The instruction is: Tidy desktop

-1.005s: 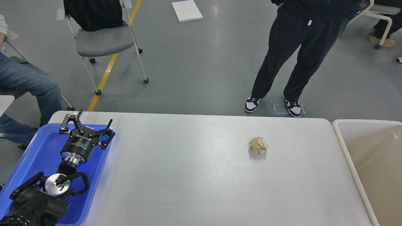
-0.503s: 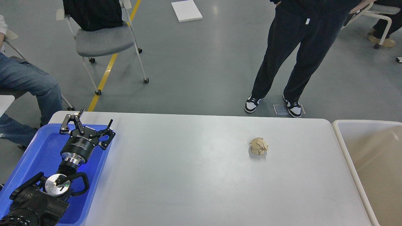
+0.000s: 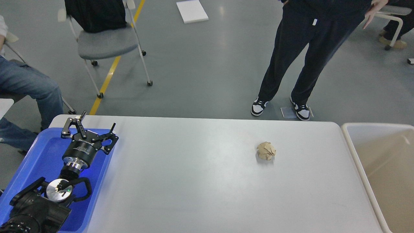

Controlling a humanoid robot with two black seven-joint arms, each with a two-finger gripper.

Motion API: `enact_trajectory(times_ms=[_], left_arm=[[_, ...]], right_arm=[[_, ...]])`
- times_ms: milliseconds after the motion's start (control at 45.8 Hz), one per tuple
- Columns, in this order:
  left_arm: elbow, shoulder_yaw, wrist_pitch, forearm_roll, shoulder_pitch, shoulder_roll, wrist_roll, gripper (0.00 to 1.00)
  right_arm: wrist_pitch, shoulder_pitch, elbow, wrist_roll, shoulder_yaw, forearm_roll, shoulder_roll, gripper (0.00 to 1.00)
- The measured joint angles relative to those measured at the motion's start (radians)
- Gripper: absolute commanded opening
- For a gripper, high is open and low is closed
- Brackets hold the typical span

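The white-grey desktop (image 3: 194, 181) fills the lower part of the head view. A crumpled beige paper ball (image 3: 266, 150) lies on it, right of centre. My left gripper (image 3: 97, 119) hangs over the far end of the blue tray (image 3: 35, 161) at the desktop's left side, open and empty, far from the paper ball. My right gripper is out of view.
A beige open-topped bin (image 3: 352, 152) stands against the desktop's right edge. A person (image 3: 310, 58) stands beyond the far edge. A grey chair (image 3: 106, 42) and a seated person's legs (image 3: 29, 87) are at the back left.
My left arm has not moved. The standing person has shifted slightly; the view has barely changed.
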Motion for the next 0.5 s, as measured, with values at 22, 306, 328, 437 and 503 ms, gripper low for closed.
enact_trajectory(times_ms=[22, 306, 328, 437, 503], left_arm=[[0.000, 0.000, 0.000, 0.000, 0.000, 0.000, 0.000, 1.00], [0.000, 0.000, 0.000, 0.001, -0.001, 0.000, 0.000, 1.00], [0.000, 0.000, 0.000, 0.001, -0.001, 0.000, 0.000, 1.00], [0.000, 0.000, 0.000, 0.001, -0.001, 0.000, 0.000, 1.00], [0.000, 0.000, 0.000, 0.001, -0.001, 0.000, 0.000, 1.00]], right_arm=[[0.005, 0.021, 0.046, -0.005, 0.000, -0.046, -0.012, 1.00], [0.154, 0.182, 0.371, -0.063, -0.010, -0.410, -0.039, 1.00], [0.170, 0.193, 0.384, -0.068, -0.012, -0.431, -0.035, 1.00], [0.250, 0.256, 0.437, -0.084, -0.038, -0.520, 0.003, 1.00], [0.284, 0.301, 0.457, -0.090, -0.075, -0.553, 0.030, 1.00]])
